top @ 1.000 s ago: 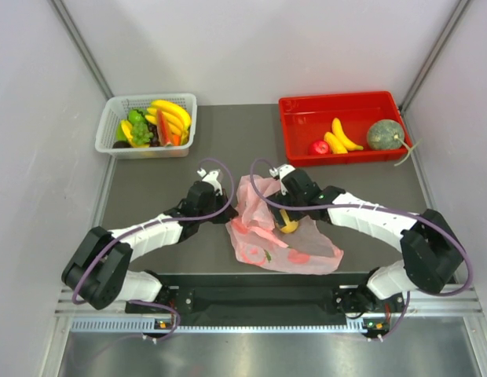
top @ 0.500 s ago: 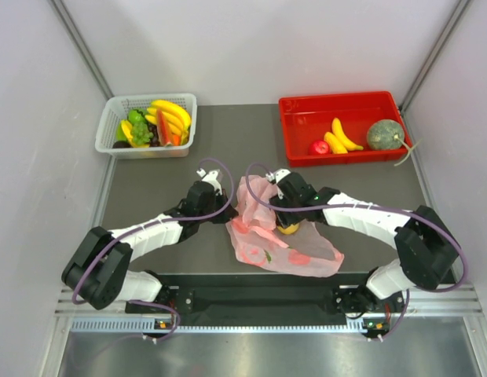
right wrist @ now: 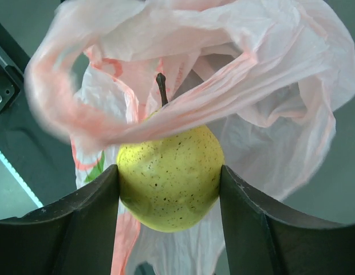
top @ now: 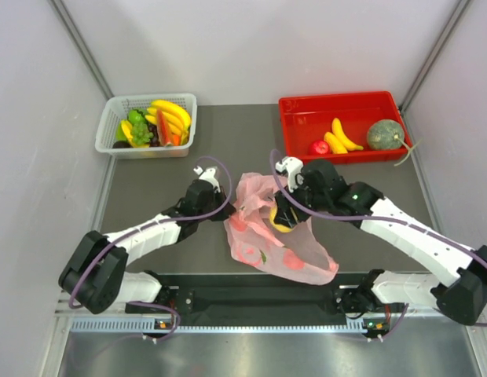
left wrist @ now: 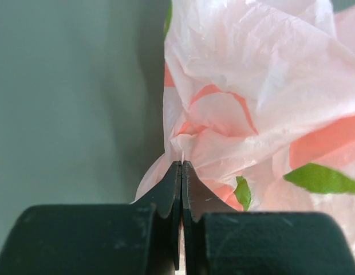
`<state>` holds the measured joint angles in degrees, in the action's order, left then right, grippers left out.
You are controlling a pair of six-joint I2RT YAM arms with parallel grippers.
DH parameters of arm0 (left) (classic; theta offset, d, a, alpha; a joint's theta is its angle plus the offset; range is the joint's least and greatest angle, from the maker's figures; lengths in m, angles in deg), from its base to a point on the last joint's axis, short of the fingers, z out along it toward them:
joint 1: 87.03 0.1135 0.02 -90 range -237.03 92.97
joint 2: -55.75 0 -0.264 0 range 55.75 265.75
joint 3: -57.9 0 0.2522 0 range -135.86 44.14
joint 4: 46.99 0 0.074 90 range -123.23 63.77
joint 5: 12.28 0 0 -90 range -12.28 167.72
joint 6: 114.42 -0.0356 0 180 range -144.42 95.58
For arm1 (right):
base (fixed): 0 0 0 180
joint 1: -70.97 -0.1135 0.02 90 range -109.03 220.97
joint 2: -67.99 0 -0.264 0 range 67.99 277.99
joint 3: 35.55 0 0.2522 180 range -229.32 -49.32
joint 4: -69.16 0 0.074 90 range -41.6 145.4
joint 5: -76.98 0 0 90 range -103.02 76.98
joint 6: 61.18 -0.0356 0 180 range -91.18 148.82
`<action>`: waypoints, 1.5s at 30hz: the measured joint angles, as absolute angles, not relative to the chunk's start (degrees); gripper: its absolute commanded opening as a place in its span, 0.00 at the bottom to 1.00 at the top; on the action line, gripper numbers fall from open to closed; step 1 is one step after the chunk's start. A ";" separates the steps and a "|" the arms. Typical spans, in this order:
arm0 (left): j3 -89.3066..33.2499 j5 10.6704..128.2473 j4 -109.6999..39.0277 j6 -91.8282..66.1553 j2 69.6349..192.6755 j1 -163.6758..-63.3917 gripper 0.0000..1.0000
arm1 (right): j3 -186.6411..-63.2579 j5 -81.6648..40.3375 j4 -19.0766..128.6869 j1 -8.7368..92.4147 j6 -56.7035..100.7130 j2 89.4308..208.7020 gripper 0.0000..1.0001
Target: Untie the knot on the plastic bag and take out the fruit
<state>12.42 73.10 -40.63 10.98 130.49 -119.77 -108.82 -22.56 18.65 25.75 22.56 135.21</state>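
Table [top: 228,133]: left fingers [left wrist: 176,189] pinch plastic bag [top: 294,255]; right fingers [right wrist: 246,217] grip pear [right wrist: 169,183], seemingly under film [right wrist: 183,109].

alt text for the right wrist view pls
The right gripper holds a speckled yellow pear between its two dark fingers. The thin pink plastic bag drapes over and behind the pear, a band of film crossing its top.

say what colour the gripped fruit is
The fruit is yellow, dark-speckled; best in right wrist view.
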 measured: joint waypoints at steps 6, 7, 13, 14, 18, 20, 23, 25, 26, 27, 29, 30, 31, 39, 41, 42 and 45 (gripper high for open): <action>11.26 75.30 -38.05 10.13 128.08 -119.46 0.00 | -109.61 -22.24 14.60 27.37 23.32 127.16 0.00; 11.26 75.61 -37.64 9.98 127.43 -119.31 0.00 | -109.83 -21.82 14.74 28.29 23.34 125.46 0.00; 11.26 78.02 -34.84 9.52 122.77 -118.21 0.00 | -115.71 -20.95 18.56 40.49 23.30 121.81 0.00; 11.26 78.50 -34.49 9.45 122.03 -118.02 0.00 | -116.75 -21.45 19.46 42.21 23.30 122.57 0.00; 11.26 80.20 -32.33 9.45 119.30 -117.01 0.00 | -121.67 -27.79 20.75 48.33 23.87 129.81 0.00; 11.26 81.14 -31.39 9.47 118.40 -116.42 0.00 | -123.47 -31.13 20.53 49.91 24.04 134.33 0.00; 11.26 82.87 -30.05 9.52 116.59 -115.39 0.00 | -125.32 -36.09 18.45 50.72 24.94 139.47 0.00; 11.26 84.20 -29.66 9.52 115.19 -114.85 0.00 | -125.56 -39.37 16.83 50.72 25.86 141.61 0.00; 11.26 84.88 -29.66 9.52 114.64 -114.72 0.00 | -125.34 -40.40 15.89 50.61 26.19 142.00 0.00; 11.26 85.60 -29.70 9.52 114.03 -114.48 0.00 | -124.69 -41.08 15.52 50.58 26.34 142.05 0.00; 11.26 87.02 -29.75 9.52 113.13 -113.99 0.00 | -122.37 -42.37 14.69 50.45 26.82 141.09 0.00; 11.26 87.68 -29.75 9.52 112.85 -113.69 0.00 | -121.21 -42.96 13.91 50.45 26.93 140.56 0.00; 11.26 88.22 -29.72 9.52 112.68 -113.30 0.00 | -120.08 -43.28 13.12 50.32 27.34 139.99 0.00; 9.71 94.47 -28.83 10.00 111.21 -109.73 0.00 | -115.95 -42.23 8.46 49.62 28.72 138.57 0.00; 9.62 96.29 -28.61 10.00 109.40 -108.77 0.00 | -115.71 -41.05 7.98 49.60 28.76 138.66 0.00; 9.62 97.10 -28.46 9.98 108.46 -108.40 0.00 | -115.71 -40.46 7.89 49.60 28.79 138.75 0.00; 9.62 98.93 -28.19 9.80 105.55 -107.79 0.00 | -115.75 -35.31 7.83 49.49 28.46 139.51 0.00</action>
<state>9.62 98.93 -28.19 9.80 105.55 -107.79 -115.75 -35.31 7.83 49.49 28.46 139.51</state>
